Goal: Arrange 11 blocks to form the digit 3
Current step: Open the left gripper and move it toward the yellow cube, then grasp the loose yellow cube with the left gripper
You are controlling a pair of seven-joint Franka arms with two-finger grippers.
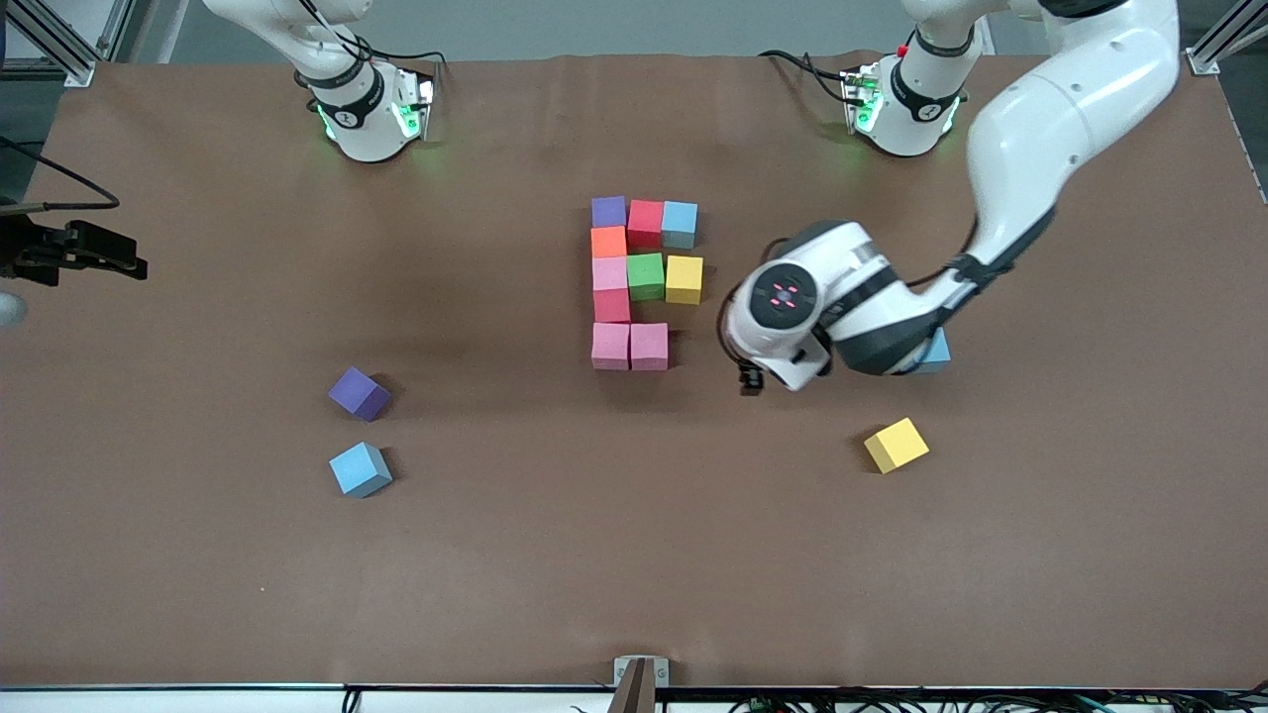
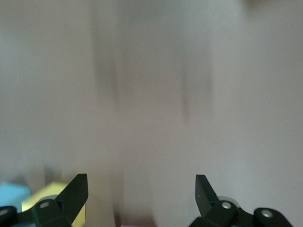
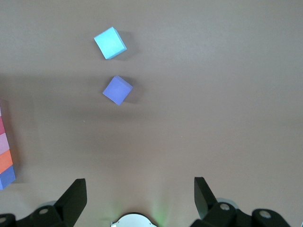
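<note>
So the digit 3 [image 1: 642, 281] sits mid-table on the brown mat [image 1: 555, 515], long axis running toward the front camera, bars pointing to 3 o'clock, bottom bar one pastel cube short, with the left gripper [image 2: 142, 198] wide open beside it and the right gripper [image 3: 140, 198] open too.

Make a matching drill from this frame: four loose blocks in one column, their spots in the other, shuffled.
Things:
1. purple block
2. yellow block
3. blue block
4. second blue block

Places:
A. half hidden under the left arm
B. alone, toward the left arm's end
C. toward the right arm's end, nearest the front camera
D. beside a blue block, slightly farther from the camera

Pairs: 1-D, 2-B, 3-C, 4-A
</note>
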